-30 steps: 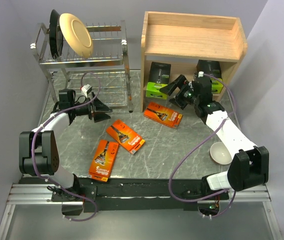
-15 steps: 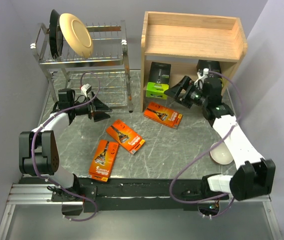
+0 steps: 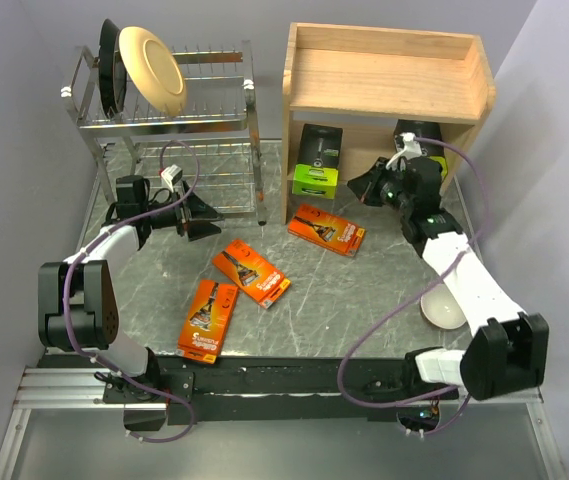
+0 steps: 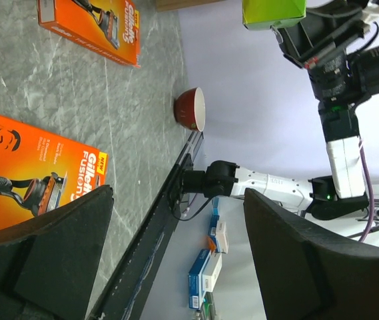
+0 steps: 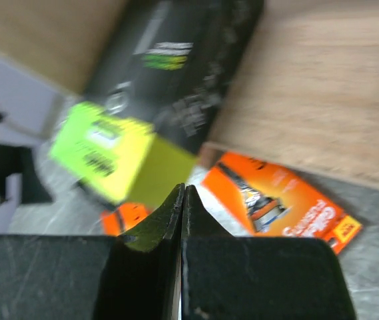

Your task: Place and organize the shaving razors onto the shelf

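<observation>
- Chrome wire dish rack [image 3: 169, 120]: two tiers, standing upright at the far left of the table.
- Cream plate [image 3: 152, 68]: leaning on edge in the rack's upper tier, at its left end.
- Black plate [image 3: 111, 70]: standing on edge just behind the cream plate, showing only as a dark rim.
- Bowl [image 3: 442, 306]: red outside, pale inside, sitting upright near the table's right edge, well apart from the rack and partly hidden from above.
- Table [image 3: 344, 300]: grey marbled top, bearing all of these.
- Small boxes [image 4: 206, 270]: lying stacked off the table in the left wrist view, print unreadable.

A dark grey marbled tabletop [image 3: 314, 290] lies between plain pale lilac-grey walls [image 3: 14, 120] under soft, even light. A 2-tier chrome wire dish rack [image 3: 204, 125] stands at its far left.
</observation>
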Motion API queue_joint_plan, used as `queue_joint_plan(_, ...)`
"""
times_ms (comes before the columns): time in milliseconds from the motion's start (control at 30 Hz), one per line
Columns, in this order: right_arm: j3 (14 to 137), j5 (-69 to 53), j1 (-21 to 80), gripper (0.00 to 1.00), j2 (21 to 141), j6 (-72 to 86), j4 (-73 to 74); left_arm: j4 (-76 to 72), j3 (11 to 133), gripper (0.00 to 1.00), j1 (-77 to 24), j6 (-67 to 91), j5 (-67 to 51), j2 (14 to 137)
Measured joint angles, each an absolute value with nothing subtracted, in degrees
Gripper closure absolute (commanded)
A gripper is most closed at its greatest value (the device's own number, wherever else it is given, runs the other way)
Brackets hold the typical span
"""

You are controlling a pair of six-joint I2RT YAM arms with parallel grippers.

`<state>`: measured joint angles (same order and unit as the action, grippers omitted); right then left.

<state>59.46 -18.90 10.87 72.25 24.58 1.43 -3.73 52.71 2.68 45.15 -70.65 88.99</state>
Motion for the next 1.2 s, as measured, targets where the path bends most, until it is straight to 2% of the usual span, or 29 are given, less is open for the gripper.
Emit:
queue_joint_plan(200,59.4,-14.7,11.6,1.0,76.9,27.7,-3.4,-4.1,51.0,0.16,3.0,45.3,-70.6,88.9)
queue_joint_plan(567,58.2,-11.8,12.6,1.0,83.5,43.9,-11.2,-3.4,47.7,0.16,5.5,44.8,-70.3,86.4)
queue_joint_plan(833,63.1,-9.6,12.9,1.0,89.3,51.0,-12.5,-2.7,47.1,0.16,6.6,44.5,-70.0,86.2)
queue_joint_plan(933,64.2,-9.3,13.0,0.95,90.1,52.0,-11.7,-2.3,47.1,0.16,6.9,44.2,-69.7,86.1)
queue_joint_plan(1200,68.7,-8.2,13.4,0.94,94.8,54.8,-12.0,-1.9,46.8,0.16,7.6,43.6,-69.1,86.1)
